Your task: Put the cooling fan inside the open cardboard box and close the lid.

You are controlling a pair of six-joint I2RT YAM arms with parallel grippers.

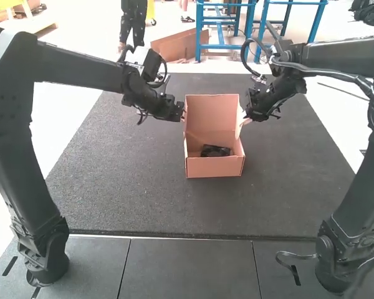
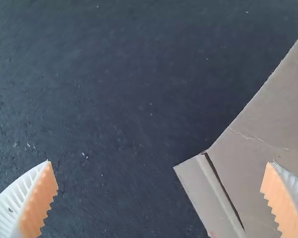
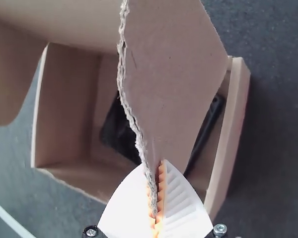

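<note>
The fan (image 1: 215, 150) already lies in the box (image 1: 215, 167), mid-mat; what is left, I judge, is the lid (image 1: 210, 111), which stands upright at the back. Your right gripper (image 3: 156, 171) is clenched on the edge of the lid's side flap (image 3: 174, 84); your left gripper (image 2: 158, 166) is spread wide, grasping nothing, just beside the lid's other side. Swing the lid forward and down in an arc about its hinge, not straight down; steer the flap inside the side wall, clear of the fan. That flap's edge looks ragged, so pull gently or it may tear; the box looks light and may slide, so use the left gripper to steady the lid's far side.
</note>
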